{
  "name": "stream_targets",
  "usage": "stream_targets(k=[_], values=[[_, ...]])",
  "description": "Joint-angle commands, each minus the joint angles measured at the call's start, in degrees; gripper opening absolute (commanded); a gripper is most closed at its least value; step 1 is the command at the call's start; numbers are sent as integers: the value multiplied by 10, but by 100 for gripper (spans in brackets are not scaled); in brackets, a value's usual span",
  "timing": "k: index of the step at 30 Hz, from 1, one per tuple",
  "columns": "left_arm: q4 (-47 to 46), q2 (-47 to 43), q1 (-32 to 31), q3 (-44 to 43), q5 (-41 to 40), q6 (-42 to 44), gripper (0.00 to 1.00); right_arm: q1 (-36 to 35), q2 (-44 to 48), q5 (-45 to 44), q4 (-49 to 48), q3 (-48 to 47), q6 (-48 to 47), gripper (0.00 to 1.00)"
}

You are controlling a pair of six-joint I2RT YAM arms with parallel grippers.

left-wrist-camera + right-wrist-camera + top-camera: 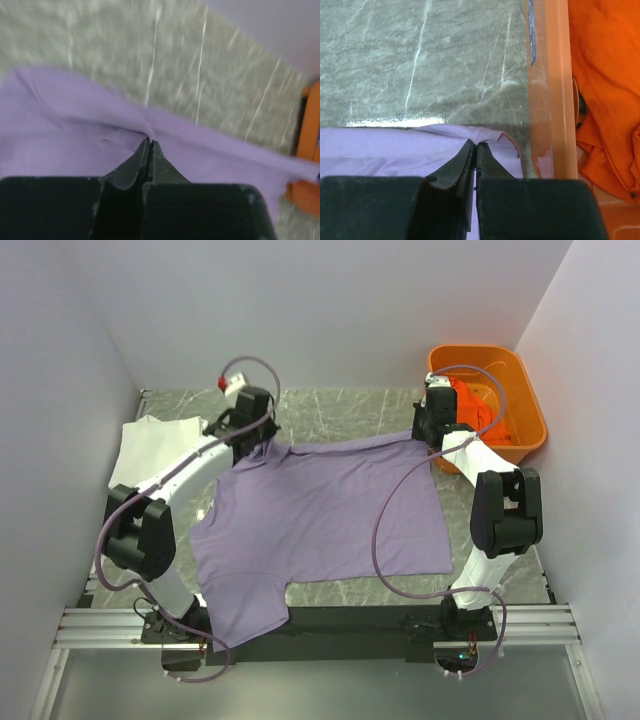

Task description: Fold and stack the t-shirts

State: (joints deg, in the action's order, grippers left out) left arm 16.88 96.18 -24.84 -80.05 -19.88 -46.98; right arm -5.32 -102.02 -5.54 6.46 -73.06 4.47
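Closest in, L gripper point(150, 142) is seen w/ jaws pressed together, a pinch of the lavender t-shirt point(320, 520) caught at its far-left corner. R gripper point(476, 145) is likewise clamped on the far-right corner, just beside the orange tub point(547, 100). Far edge is held stretched btwn both grippers. Rest of the shirt is spread over the table point(340, 410), reaching the near edge by the L arm's base. White t-shirt point(150, 445) is lying folded at far left. Orange t-shirt point(478, 405) is bunched inside the tub.
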Motion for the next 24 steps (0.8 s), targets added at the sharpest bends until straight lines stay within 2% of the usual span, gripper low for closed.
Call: stream_targets(k=[1,4,7,10,13,14,17,19,24], values=[[-67,-52,-45,66,54,-80,1,5,25,-5,-11,3,5,3],[-91,-51,-80,97,89,-82,4,5,26,-2,-9,6,8,3],[-88,-36,-125,102,109,-60,10,5,26,0,-7,9,10,3],[-91,-32,-141,113,135,-43,19,5,27,4,-7,11,13,3],[-95,-37,-141,127,154,-21,38,6,27,10,-4,10,16,4],[-93,-41,-141,127,156,-5,52,5,27,11,-3,12,16,4],[-68,-48,-137,114,145,46,81,5,30,12,-3,17,17,4],[-45,-52,-113,102,138,78,86,5,31,15,-3,20,17,4],[20,-30,-22,68,140,124,82,5,32,18,-3,22,17,4]])
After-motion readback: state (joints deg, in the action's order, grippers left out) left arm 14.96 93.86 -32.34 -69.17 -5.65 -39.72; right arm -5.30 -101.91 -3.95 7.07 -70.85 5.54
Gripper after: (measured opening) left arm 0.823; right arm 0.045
